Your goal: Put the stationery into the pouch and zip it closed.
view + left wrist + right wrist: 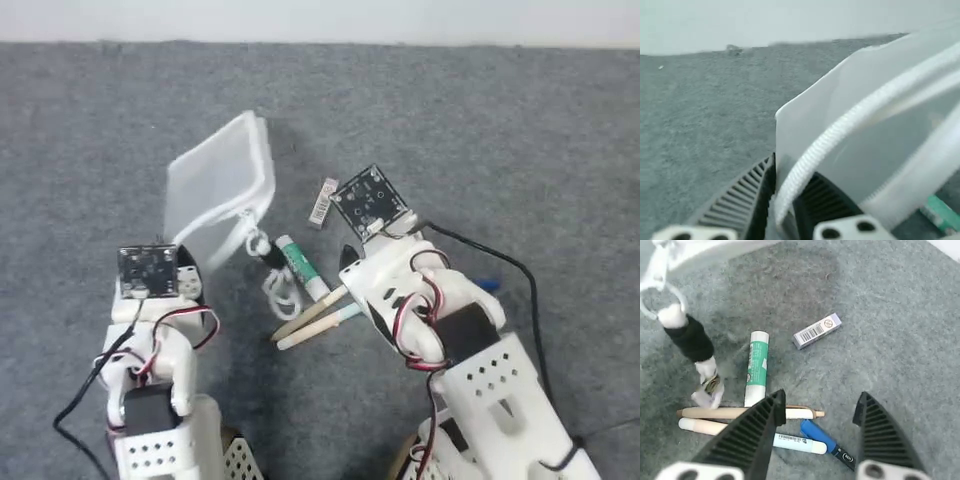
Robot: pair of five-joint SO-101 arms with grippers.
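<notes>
Two ribbed pincers: left pincer [785, 192] tight on translucent pouch [865, 125], right pincer [821, 399] wide over slim pens [730, 413].

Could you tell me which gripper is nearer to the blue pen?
Right. The right gripper hangs open over the blue pen; the left gripper is farther off, shut on the pouch.

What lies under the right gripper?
Under the open right gripper lie a beige wooden pen, a cream pen with a pale blue end and a blue pen. Its black finger hides both pale pens' middles.
</notes>
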